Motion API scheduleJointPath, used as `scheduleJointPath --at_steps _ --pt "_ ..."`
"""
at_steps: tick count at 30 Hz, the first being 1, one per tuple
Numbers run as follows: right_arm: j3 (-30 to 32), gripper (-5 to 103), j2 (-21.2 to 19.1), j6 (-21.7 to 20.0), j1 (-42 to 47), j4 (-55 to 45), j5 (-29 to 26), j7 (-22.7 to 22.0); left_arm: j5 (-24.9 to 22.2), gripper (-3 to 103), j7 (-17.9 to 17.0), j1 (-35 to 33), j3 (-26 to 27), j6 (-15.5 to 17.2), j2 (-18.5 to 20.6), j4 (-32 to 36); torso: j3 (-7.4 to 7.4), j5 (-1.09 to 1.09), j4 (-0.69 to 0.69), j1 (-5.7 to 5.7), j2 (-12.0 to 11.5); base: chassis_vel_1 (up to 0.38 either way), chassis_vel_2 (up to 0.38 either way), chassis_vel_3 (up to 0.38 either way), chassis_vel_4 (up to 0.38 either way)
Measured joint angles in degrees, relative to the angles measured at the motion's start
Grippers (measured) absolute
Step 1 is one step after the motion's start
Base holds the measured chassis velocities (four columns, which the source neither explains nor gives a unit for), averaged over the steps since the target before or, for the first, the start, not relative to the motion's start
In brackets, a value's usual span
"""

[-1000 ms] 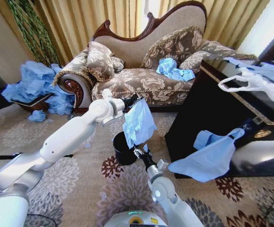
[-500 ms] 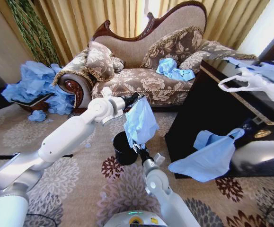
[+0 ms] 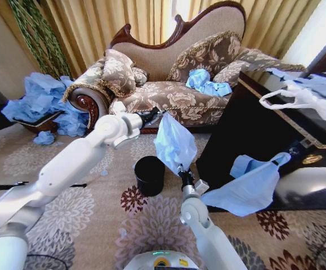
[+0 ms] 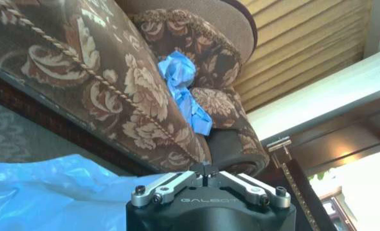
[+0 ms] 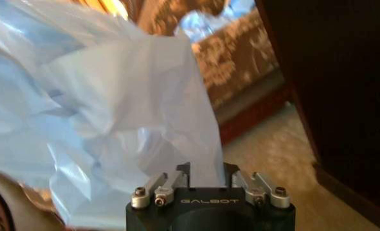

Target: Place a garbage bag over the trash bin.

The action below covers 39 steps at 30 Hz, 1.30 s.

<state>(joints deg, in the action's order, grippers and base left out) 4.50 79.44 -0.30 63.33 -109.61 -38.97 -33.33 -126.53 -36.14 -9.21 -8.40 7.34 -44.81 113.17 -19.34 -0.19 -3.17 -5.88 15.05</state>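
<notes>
Held up in the air between both hands: the garbage bag (image 3: 174, 143), light blue and crumpled, hanging over the patterned carpet (image 3: 95, 225) to the right of the trash bin (image 3: 150, 175) and above it. Top corner pinched tight in the left hand (image 3: 158, 115), fingers closed on the plastic just in front of the sofa (image 3: 174, 84). Bottom end between the fingers of the right hand (image 3: 182, 171), reaching up from below, still closing on the film; same fingers seen close in the right wrist view, with the bag (image 5: 112, 120) billowing ahead of that hand (image 5: 206, 169). From the left wrist view, a fold of the bag (image 4: 55, 192) trailing beside the left hand (image 4: 206, 174), fingertips together.

Trash bin standing upright on the carpet, open mouth bare, black and plain, apart from the hanging bag. Bag not over the rim.

Plenty of clutter around. Dark tabletop (image 3: 281, 107) close on the right, its cabinet side rising just beside the bag and the right arm. Wider blue bag with a pointed tip (image 3: 250, 185) draped off that cabinet's front, near the right hand. White bag with loop handles (image 3: 303, 98) lying on the tabletop. Crumpled blue plastic (image 3: 206, 83) on the sofa seat between cushions. Big heap of blue bags (image 3: 41, 104) piled on the floor at the far left, beside the sofa's carved arm. Gold curtains (image 3: 95, 28) behind everything.
</notes>
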Motion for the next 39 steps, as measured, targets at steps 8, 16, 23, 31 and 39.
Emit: scheduleJointPath --at_steps 8,16,23,31,39 --pt "-0.5 2 0.5 2.5 -2.5 2.3 3.7 2.5 -1.1 0 0.8 -9.2 7.4 0.1 6.9 5.2 0.00 -0.01 0.01 0.01 0.0 0.000 0.000 0.000 0.000" --pt "-1.7 0 -0.4 3.2 -3.0 1.8 6.6 1.9 -1.5 0 2.1 -19.3 14.7 -0.1 12.5 9.9 0.00 -0.01 0.00 0.01 0.0 0.000 0.000 0.000 0.000" --pt "-2.2 0 -2.3 4.0 -1.0 -1.7 7.4 2.1 -1.4 0 3.5 -24.8 18.5 -0.1 13.5 12.4 0.01 0.00 -0.01 0.01 0.0 0.000 0.000 0.000 0.000" --pt "-2.1 0 -2.5 5.8 -1.0 -2.2 7.7 2.9 1.2 0 4.9 -30.4 21.4 0.4 11.1 12.7 0.01 -0.01 0.02 0.01 0.0 0.000 0.000 0.000 0.000" --pt "-1.9 0 -4.3 5.9 -1.2 -3.0 6.3 3.0 2.7 0 5.4 -34.9 24.0 0.9 8.5 11.4 0.01 0.00 0.02 0.01 0.0 0.000 0.000 0.000 0.000"
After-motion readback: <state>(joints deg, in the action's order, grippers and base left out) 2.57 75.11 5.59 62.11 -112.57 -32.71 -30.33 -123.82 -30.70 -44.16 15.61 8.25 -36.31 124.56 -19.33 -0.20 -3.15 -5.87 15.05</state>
